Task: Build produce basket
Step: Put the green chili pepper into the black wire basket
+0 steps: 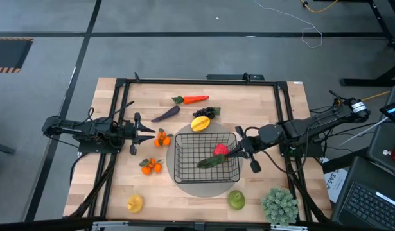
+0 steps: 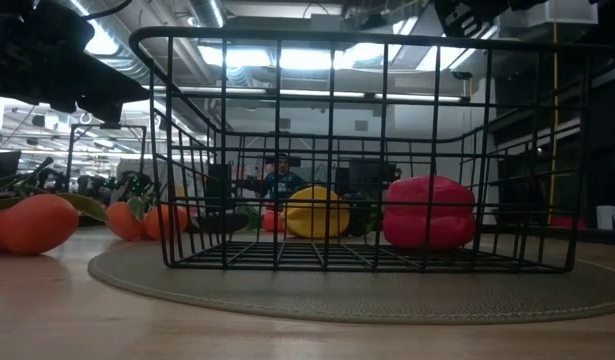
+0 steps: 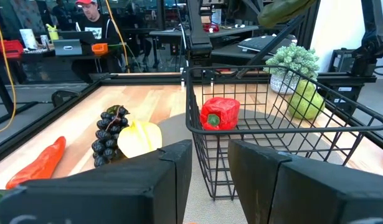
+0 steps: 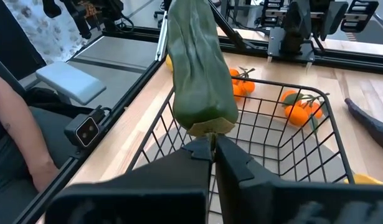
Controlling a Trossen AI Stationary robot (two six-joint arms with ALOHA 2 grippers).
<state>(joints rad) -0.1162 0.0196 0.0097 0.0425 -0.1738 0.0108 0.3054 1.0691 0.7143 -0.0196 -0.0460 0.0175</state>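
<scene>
While over the basket, right gripper pinches cucumber, arm outstretched

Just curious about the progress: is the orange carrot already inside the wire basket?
No, the carrot lies on the table near its far edge, outside the basket.

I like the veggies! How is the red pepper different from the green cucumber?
The red pepper is short and blocky; the green cucumber is long and slim. The pepper sits on the floor of the basket; the cucumber is held above the basket in the right tool. Both are toy vegetables.
</scene>
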